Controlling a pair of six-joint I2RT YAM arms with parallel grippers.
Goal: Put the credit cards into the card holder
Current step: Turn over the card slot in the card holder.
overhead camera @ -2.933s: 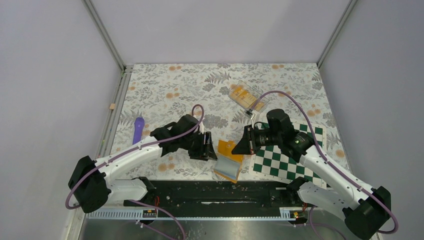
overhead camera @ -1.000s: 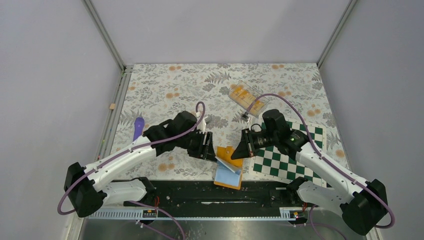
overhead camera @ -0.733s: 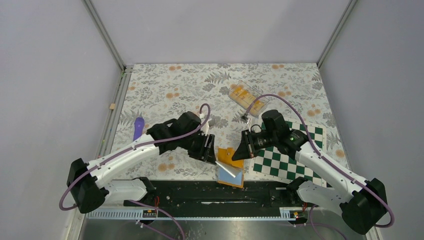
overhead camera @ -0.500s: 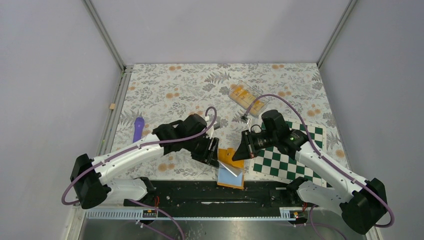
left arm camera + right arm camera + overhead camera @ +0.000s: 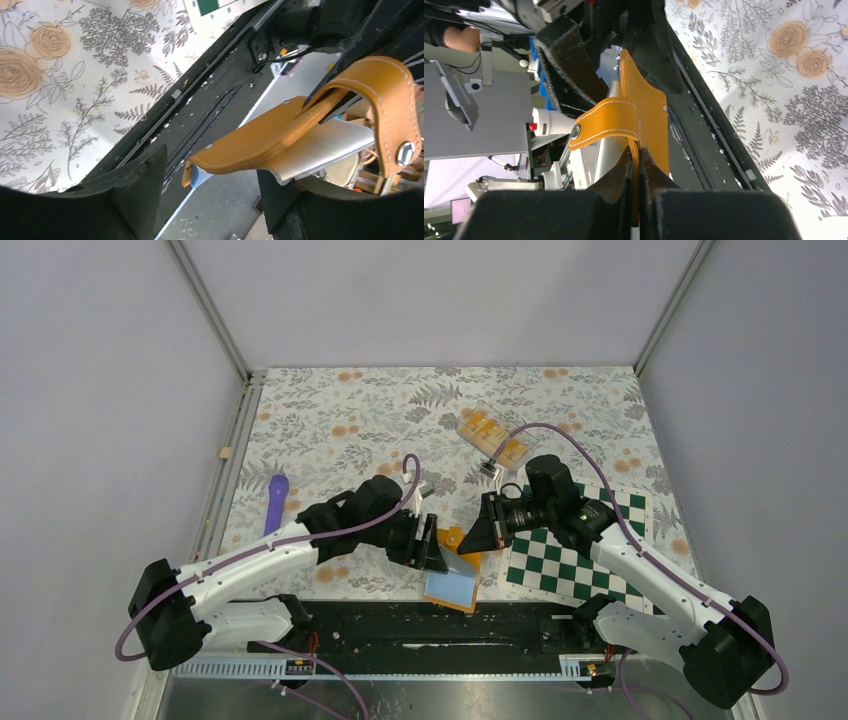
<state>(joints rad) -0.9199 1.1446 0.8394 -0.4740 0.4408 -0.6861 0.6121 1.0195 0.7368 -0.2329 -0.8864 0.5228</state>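
Observation:
The card holder (image 5: 449, 589), an orange wallet, hangs open above the table's near edge with its light-blue inside facing up. My right gripper (image 5: 478, 533) is shut on an orange flap of the card holder (image 5: 650, 117), just below its strap with the metal stud. My left gripper (image 5: 426, 546) is open, and the card holder's lower edge (image 5: 250, 144) lies in the gap between its fingers (image 5: 142, 182). The credit cards (image 5: 488, 432) are orange-yellow and lie in a clear plastic box at the back, far from both grippers.
A green-and-white chequered board (image 5: 575, 558) lies under the right arm. A purple object (image 5: 275, 497) rests at the left and a small wooden block (image 5: 224, 452) by the left wall. The black mounting rail (image 5: 430, 625) runs along the near edge.
My left gripper has opened wider and shifted right and toward the near edge. The card holder hangs so that its blue inside faces up. The right gripper stayed shut and barely moved.

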